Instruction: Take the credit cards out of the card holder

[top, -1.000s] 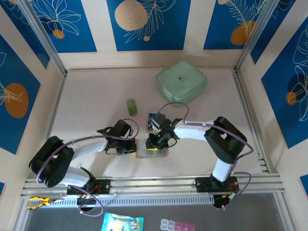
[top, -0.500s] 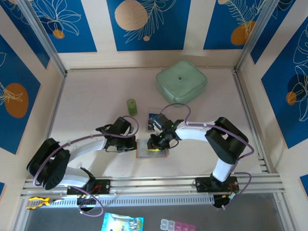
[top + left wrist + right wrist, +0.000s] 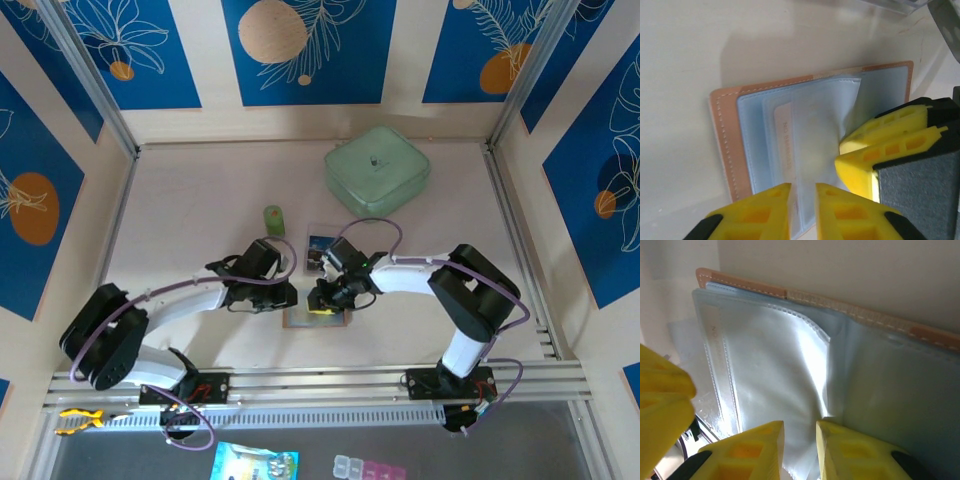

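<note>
At a clear plastic sleeve (image 3: pixel 790 370) of the open tan leather-like card holder (image 3: pixel 722 145), the right end effector (image 3: pixel 800 429) looks partly open. The holder lies flat on the pale desk (image 3: pixel 200 200), between the two arms.

Left end effector (image 3: pixel 802 194): fingers narrowly apart at the sleeve's lower edge. Cannot tell if it grips.

A pale card (image 3: pixel 782 142) sits in a pocket.

Risk: nothing clearly pins the cover, so pulling the film may lift the whole holder or tear the sleeve.

Further off, a dark blue card (image 3: pixel 322 244) lies on the desk. A dragged holder could knock it.
</note>
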{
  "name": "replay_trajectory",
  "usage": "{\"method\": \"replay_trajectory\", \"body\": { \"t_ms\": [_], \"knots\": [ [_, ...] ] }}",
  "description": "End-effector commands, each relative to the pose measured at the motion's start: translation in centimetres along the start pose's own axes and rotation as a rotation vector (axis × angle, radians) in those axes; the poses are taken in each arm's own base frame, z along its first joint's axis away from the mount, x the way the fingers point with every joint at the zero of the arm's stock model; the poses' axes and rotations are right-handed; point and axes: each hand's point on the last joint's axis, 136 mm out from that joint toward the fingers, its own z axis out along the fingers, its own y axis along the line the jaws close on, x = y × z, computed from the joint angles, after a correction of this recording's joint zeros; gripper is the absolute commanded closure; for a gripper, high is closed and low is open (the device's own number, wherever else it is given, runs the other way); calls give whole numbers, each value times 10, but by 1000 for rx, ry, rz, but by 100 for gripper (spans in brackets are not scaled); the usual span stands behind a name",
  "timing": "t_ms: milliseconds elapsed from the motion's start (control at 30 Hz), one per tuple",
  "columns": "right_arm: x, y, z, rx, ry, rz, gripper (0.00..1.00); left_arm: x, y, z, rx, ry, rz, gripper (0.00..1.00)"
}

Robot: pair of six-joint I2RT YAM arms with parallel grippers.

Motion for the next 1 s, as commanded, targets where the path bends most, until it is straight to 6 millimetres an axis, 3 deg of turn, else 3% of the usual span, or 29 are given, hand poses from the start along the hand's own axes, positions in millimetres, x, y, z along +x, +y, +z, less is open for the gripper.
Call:
{"method": "replay_trajectory", "body": {
  "t_ms": [0,533,967],
  "knots": [
    [8,-12,-1,9,17,42,74,-4,-17,3,38,7,4,79],
    [9,-10,-1,-118,16,60,74,-3,-15,20,46,29,-14,71],
    [6,0,-10,-155,2,52,73,-7,-30,21,111,27,-17,71]
  ]
}}
